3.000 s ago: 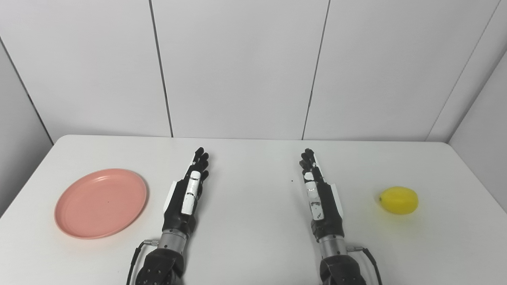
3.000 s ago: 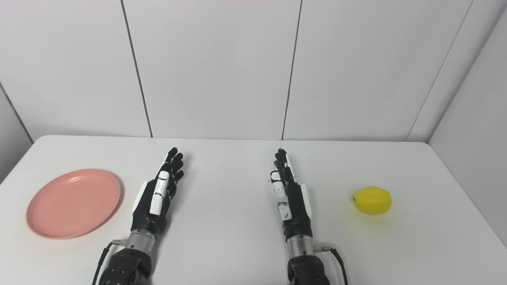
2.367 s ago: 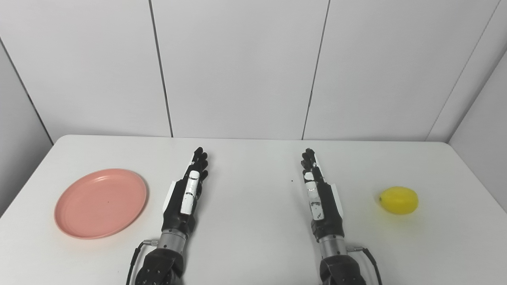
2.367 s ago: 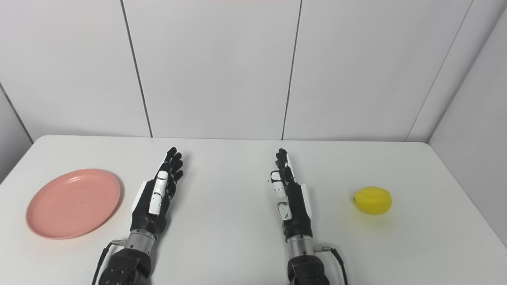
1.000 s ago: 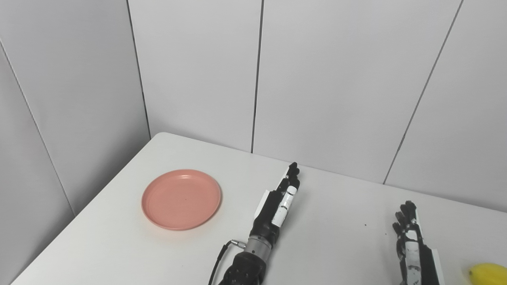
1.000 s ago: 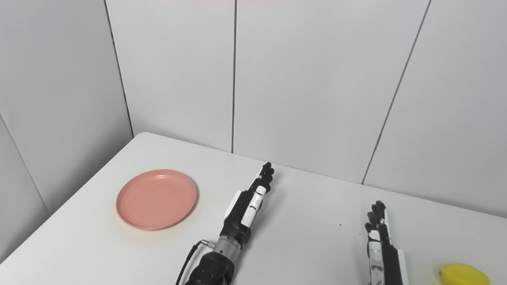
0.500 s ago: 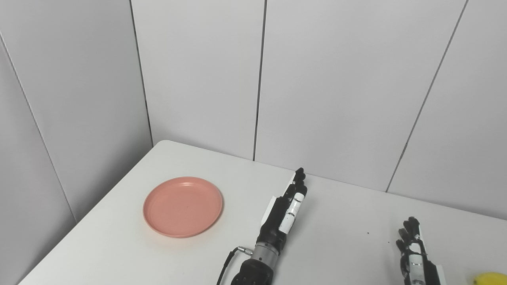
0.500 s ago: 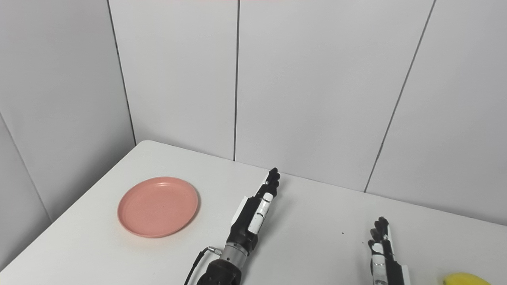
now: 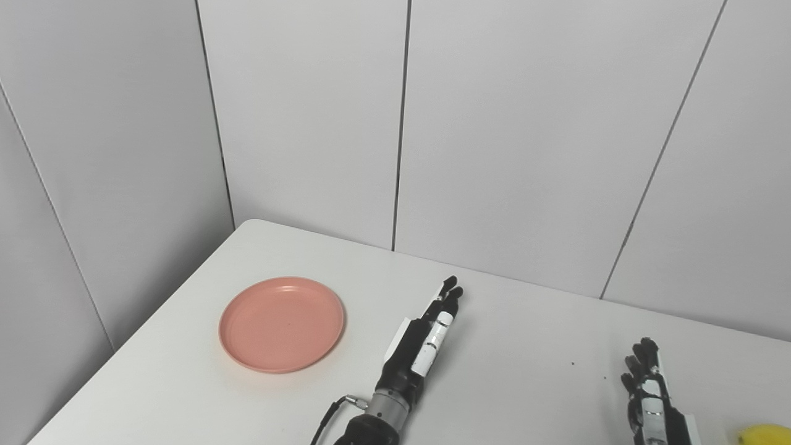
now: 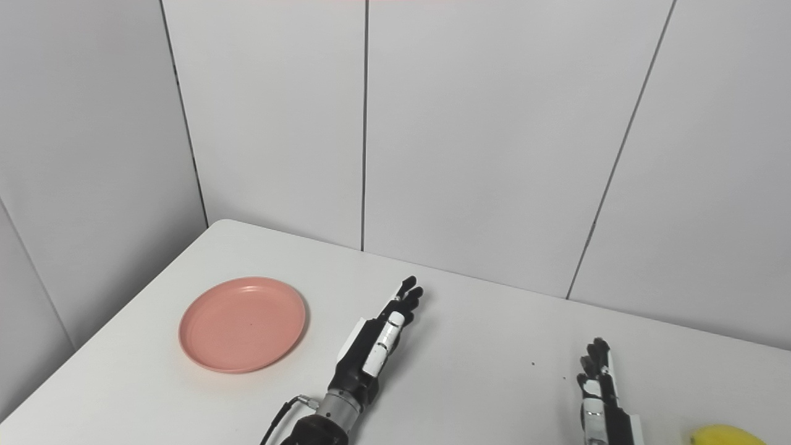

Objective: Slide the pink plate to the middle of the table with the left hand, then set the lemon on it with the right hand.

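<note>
The pink plate (image 9: pixel 281 324) lies flat on the white table (image 9: pixel 525 334) toward its left side. My left hand (image 9: pixel 421 344) is open and empty, fingers stretched forward, to the right of the plate and apart from it. My right hand (image 9: pixel 650 398) is open and empty at the bottom right, partly cut off by the picture's edge. The yellow lemon (image 9: pixel 766 435) lies on the table at the bottom right corner, right of my right hand, only its top showing. The plate also shows in the right eye view (image 10: pixel 242 324).
Grey wall panels (image 9: pixel 507 123) stand close behind the table's far edge and along its left side. The table's left edge (image 9: pixel 148 327) runs close by the plate.
The camera has turned left, so the whole picture shifted. My left hand has drawn back a little and moved slightly left, toward the plate. The plate, the lemon and the right hand have not moved.
</note>
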